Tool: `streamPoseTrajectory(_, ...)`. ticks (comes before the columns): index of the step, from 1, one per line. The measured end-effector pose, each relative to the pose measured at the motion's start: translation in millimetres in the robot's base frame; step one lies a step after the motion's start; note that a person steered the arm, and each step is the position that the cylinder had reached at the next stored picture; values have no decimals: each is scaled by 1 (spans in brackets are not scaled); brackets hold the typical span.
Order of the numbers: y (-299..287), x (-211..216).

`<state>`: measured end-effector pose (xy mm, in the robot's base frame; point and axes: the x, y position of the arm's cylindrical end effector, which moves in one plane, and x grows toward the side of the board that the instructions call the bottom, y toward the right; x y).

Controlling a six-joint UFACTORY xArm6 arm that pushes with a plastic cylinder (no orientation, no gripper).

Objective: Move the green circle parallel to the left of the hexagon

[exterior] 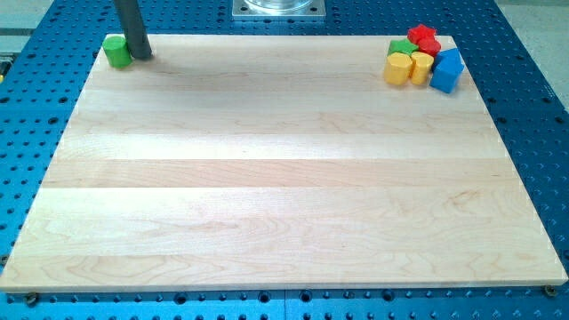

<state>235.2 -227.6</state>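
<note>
- The green circle (pixel 116 51) is seen at the view's top left corner of the wooden tabletop (pixel 284 178), close to its edge.
- My tip (pixel 140 56), the lower end of the dark rod, is placed just beside the green circle on its right; contact seems likely, but it cannot be confirmed.
- No jaws are carried by this tool, so nothing is clamped.
- A cluster is found at the top right corner, well apart from the green circle: a red star (pixel 424 36), a second red block (pixel 431 46), a small green block (pixel 398 46), a yellow hexagon (pixel 398 68), another yellow block (pixel 420 66) and a blue block (pixel 447 71).
</note>
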Motion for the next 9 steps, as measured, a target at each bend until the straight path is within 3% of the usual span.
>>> streamPoseTrajectory(3,14,-43)
streamPoseTrajectory(6,-77,-23)
streamPoseTrajectory(7,-77,-17)
streamPoseTrajectory(8,-58,25)
streamPoseTrajectory(9,11,31)
